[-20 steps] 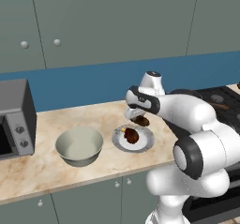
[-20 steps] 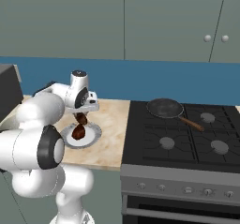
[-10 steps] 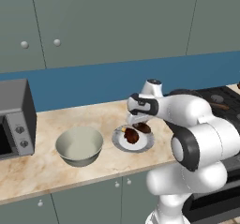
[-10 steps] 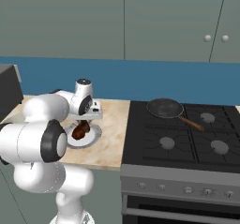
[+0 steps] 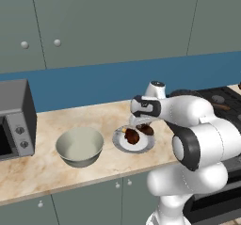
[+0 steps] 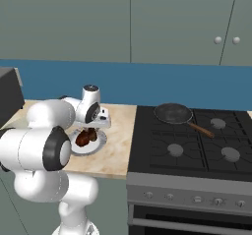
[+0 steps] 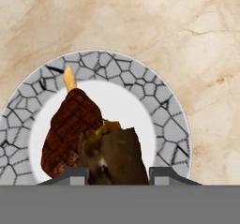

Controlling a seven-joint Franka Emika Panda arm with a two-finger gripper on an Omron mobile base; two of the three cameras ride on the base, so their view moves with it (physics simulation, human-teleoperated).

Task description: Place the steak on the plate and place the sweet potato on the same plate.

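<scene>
The white plate (image 7: 159, 110) with a grey speckled rim lies on the marble counter. On its white middle rests the steak (image 7: 70, 124), reddish-brown, with a yellow-orange bit at its far edge. My gripper (image 7: 117, 174) is shut on the dark brown sweet potato (image 7: 117, 157), low over the plate and right beside the steak; I cannot tell whether it touches the plate. In the left base view the gripper (image 5: 143, 124) hangs over the plate (image 5: 134, 148), with the sweet potato (image 5: 147, 129) to the right of the steak (image 5: 131, 135). The right base view gives the plate (image 6: 100, 141) and steak (image 6: 81, 140).
A deep pale grey-green bowl (image 5: 80, 146) stands left of the plate, and a microwave (image 5: 14, 120) sits at the far left. To the right is the black stove (image 6: 197, 148) with a dark pan (image 6: 173, 113) on a back burner.
The gripper has come down with the sweet potato, from above the plate to just over it beside the steak. The steak and plate have not moved.
</scene>
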